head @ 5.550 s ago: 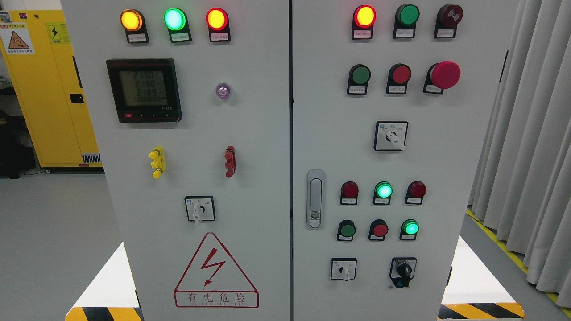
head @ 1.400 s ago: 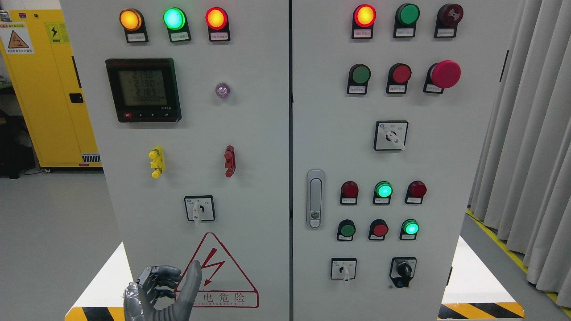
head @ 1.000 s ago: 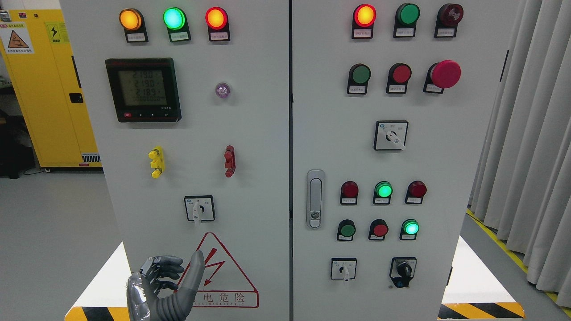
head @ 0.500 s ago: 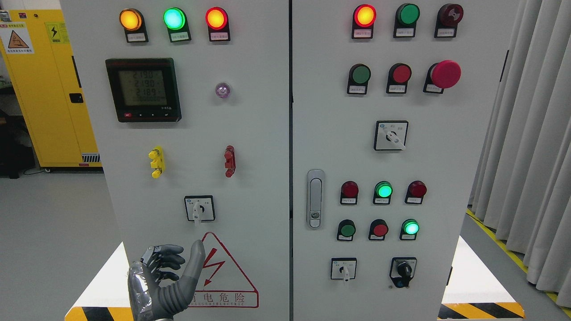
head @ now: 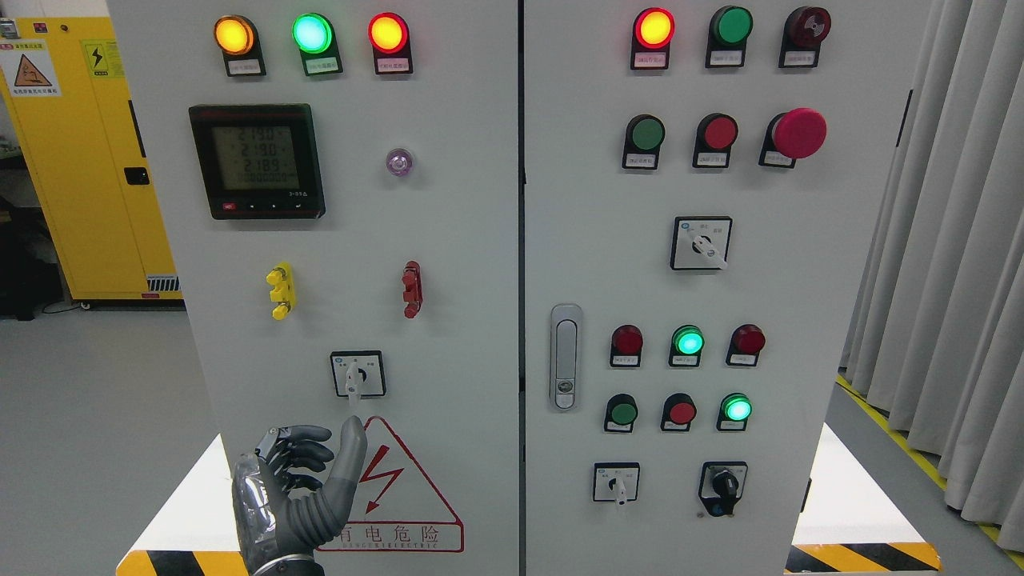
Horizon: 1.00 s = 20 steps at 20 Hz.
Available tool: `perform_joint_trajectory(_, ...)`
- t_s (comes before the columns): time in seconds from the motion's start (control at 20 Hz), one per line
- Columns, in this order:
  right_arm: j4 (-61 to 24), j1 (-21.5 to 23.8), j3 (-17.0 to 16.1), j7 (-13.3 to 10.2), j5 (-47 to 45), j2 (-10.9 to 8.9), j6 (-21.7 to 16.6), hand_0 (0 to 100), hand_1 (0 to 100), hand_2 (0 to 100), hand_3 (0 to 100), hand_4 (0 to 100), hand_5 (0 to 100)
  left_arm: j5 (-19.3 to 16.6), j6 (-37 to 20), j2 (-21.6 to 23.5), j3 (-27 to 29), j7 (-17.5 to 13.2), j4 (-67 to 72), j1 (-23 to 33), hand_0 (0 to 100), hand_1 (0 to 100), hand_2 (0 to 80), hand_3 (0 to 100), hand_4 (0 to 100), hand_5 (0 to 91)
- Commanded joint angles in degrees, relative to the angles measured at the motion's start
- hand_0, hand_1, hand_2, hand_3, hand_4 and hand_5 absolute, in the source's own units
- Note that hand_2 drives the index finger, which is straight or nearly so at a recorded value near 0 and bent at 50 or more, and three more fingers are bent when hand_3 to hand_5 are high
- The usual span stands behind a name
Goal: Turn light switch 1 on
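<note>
From the head camera, the left hand rises from the bottom edge at the lower left, in front of the grey cabinet; its dark fingers are curled loosely toward the palm and the thumb stands straight up; it holds nothing and touches nothing that can be made out. Just right of the thumb, partly covered by the palm, is the red warning triangle with its lightning bolt; directly above the thumb tip, close but apart from it, sits a small rotary selector switch with a white handle pointing down.

Which control is light switch 1 cannot be told, since the labels are too small to read. Higher above the hand are a yellow terminal and a red terminal, then the digital meter; at the top are three lit lamps, amber, green and red.

Far to the right of the hand, past the door handle, the right door carries rows of push buttons, among them a lit green one, and three more selectors, two white-handled and one black; well up and to the right is the large red mushroom button.

Off to the upper left of the hand stands a yellow cabinet; grey curtains hang at the far right.
</note>
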Motion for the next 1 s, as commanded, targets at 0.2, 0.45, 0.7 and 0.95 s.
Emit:
perform_joint_trajectory(0.2,0.0,-0.02,0.0,-0.04,-1.67,0.0,0.02,0,50,4,0,0,0,-0.62,1.33,-0.48,0.24,-0.08,0.71,-2.35,18,67,57.8,80,76,71.6)
perform_joint_trajectory(0.45,0.0,-0.02,0.0,-0.04,-1.67,0.0,0.02,0,50,4,0,0,0,-1.33,3.08,-0.65,0.24,-0.08,2.11,-4.02,18,67,57.8,80,77,71.7)
perform_joint_trajectory(0.7,0.0,0.07,0.0,-0.04,-1.67,0.0,0.02,0,50,4,0,0,0,-1.24,3.08,-0.65,0.15,-0.08,2.64,-4.11,19,67,57.1,80,77,71.6)
perform_joint_trajectory(0.95,0.0,-0.02,0.0,-0.04,-1.67,0.0,0.02,0,50,4,0,0,0,-1.33,3.17,-0.83,0.15,0.0,3.61,-4.99,19,67,56.8,80,77,71.3)
